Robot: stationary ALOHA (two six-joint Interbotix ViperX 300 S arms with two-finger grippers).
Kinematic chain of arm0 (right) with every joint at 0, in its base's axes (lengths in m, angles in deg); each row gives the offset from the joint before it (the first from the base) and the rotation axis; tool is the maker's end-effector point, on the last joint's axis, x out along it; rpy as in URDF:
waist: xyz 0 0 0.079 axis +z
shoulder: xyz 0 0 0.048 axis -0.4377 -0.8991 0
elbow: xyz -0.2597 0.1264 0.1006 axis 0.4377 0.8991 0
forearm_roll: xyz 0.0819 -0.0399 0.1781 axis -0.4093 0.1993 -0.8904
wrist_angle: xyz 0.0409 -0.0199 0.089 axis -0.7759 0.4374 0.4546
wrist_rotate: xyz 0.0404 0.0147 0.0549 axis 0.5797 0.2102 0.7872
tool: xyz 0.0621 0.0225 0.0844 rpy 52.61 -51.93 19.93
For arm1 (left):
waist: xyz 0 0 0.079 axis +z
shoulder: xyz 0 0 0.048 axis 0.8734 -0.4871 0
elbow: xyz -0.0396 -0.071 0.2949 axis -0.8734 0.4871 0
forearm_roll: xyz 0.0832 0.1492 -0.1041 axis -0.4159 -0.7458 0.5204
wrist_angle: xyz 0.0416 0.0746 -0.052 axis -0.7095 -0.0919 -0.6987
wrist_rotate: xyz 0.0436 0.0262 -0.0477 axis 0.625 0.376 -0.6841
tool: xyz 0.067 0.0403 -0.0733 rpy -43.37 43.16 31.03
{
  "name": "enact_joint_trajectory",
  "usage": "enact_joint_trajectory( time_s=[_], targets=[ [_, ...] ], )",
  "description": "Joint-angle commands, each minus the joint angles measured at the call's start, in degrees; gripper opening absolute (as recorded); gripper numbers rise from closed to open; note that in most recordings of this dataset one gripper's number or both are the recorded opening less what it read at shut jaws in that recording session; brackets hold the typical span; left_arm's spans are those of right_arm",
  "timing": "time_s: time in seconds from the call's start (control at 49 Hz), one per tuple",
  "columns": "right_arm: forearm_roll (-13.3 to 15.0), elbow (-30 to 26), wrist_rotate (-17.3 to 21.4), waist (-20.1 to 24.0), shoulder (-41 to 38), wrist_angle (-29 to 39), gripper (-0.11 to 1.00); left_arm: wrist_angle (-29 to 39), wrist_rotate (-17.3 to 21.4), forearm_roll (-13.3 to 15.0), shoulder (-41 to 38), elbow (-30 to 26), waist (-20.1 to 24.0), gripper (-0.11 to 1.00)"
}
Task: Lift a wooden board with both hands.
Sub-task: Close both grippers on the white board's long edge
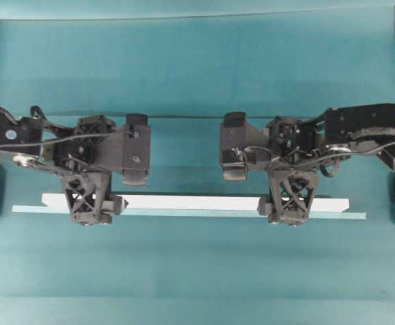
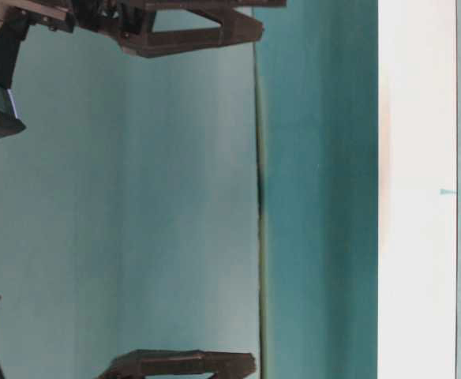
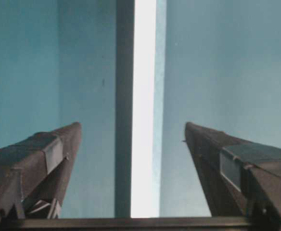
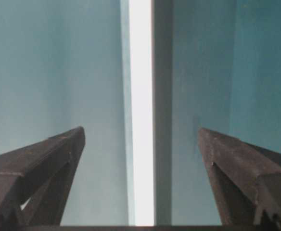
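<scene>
I have the left gripper [image 3: 131, 139] and right gripper [image 4: 140, 139] spread wide, each straddling the wooden board [image 1: 191, 202] with nothing pinched. To do this well, I judge both should sink evenly until the fingers flank the board's long edges, then close together. Both arms reach inward, wrists pitched down over the board, which lies flat on the teal table [image 1: 197, 271].

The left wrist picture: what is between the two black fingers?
In the left wrist view, the long flat white wooden board runs up the middle between the left gripper's open fingers, over the teal table; neither touches it.
</scene>
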State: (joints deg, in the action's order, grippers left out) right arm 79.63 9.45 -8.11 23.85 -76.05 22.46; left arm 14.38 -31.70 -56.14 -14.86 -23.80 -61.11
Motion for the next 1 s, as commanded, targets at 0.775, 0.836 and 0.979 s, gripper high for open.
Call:
enact_joint_trajectory(
  time_s=[0.775,0.836,0.979],
  targets=[
    [0.0,4.92,0.53,1.49,-8.79,-11.25,0.95,-13.45,-0.35,-0.09,-10.28,4.92,-0.35,0.98],
    [0.0,5.01,0.44,1.49,-9.84,-11.6,0.95,-15.12,-0.35,-0.09,-10.9,5.71,-0.44,0.98],
    [0.26,5.71,0.44,1.49,-12.13,-13.97,0.95,-18.54,-0.18,-0.09,-12.48,7.65,-0.35,0.98]
  ],
)
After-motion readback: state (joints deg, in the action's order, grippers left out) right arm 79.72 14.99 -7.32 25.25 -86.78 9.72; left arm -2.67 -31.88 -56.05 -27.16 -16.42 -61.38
